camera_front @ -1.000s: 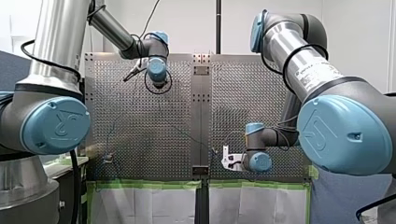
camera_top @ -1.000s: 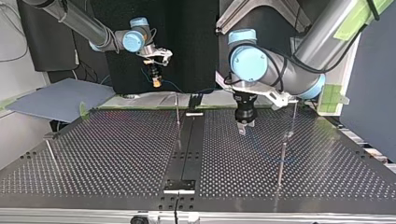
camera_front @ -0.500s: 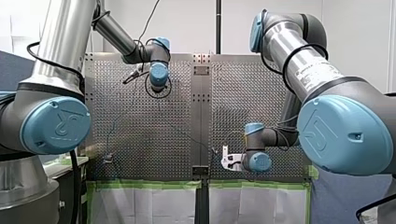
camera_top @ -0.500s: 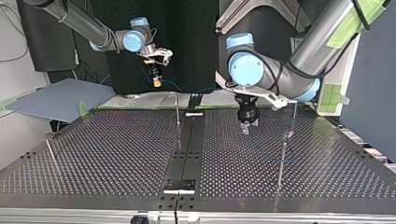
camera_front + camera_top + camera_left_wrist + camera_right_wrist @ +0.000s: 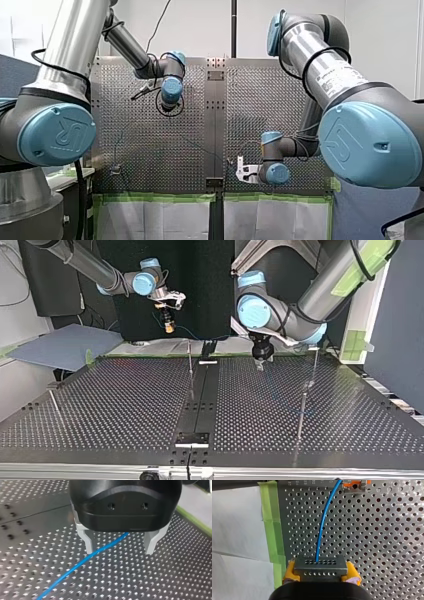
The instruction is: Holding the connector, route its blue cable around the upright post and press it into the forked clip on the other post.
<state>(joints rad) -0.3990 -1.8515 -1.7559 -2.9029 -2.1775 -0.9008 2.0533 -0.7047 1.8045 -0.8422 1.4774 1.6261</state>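
Between my left gripper's (image 5: 119, 551) wide-spread fingers (image 5: 86, 538) — the blue cable (image 5: 100, 549).

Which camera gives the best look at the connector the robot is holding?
The right wrist view: the connector sits close up between my right tool's yellow pads. The top view shows a distant speck; front and left wrist views don't show it.

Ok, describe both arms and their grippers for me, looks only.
My left arm and my right arm are silver tubes with dark grey joints and blue caps bearing a logo; black cables run along them. The right one carries a printed label. My left gripper is rounded and black with pale metal fingers; my right gripper is black with yellow pads.
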